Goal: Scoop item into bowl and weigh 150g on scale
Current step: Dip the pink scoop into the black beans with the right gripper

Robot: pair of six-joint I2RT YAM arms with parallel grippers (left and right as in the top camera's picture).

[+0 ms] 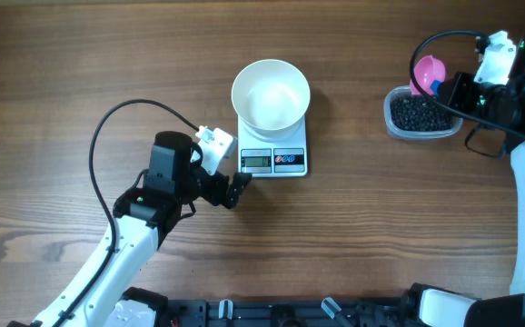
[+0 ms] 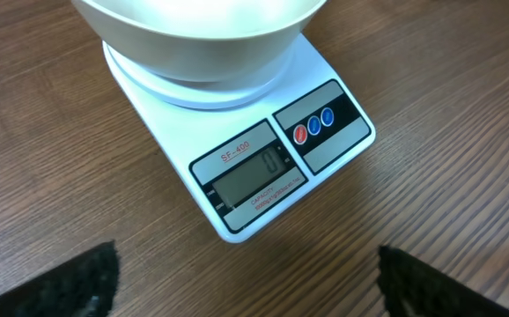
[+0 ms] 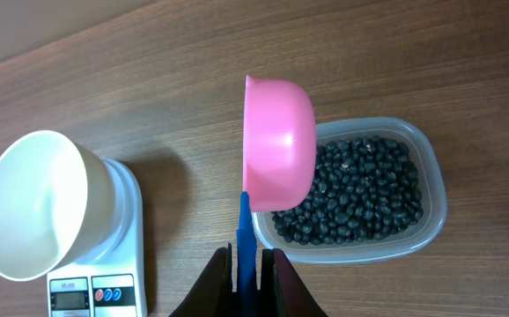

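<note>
1. Dip pink plastic scoop [image 3: 279, 145], blue handle [image 3: 245, 238] pinched in closed right gripper [image 3: 250, 282], into small black beans [image 3: 360, 194] in clear plastic tub [image 3: 432, 189].
2. Carry level to empty round white bowl [image 1: 271, 94] atop white rectangular scale [image 1: 274, 161].
3. Hold left gripper [image 1: 237, 186], wide open and empty, off scale.

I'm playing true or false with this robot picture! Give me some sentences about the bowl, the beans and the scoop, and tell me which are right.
1. The white bowl sits on the scale. True.
2. The bowl is full of black beans. False: it is empty; the beans lie in the clear tub.
3. The right end effector grips a pink scoop. True.
4. The left end effector holds the bowl. False: it is open, empty, in front of the scale.
</note>
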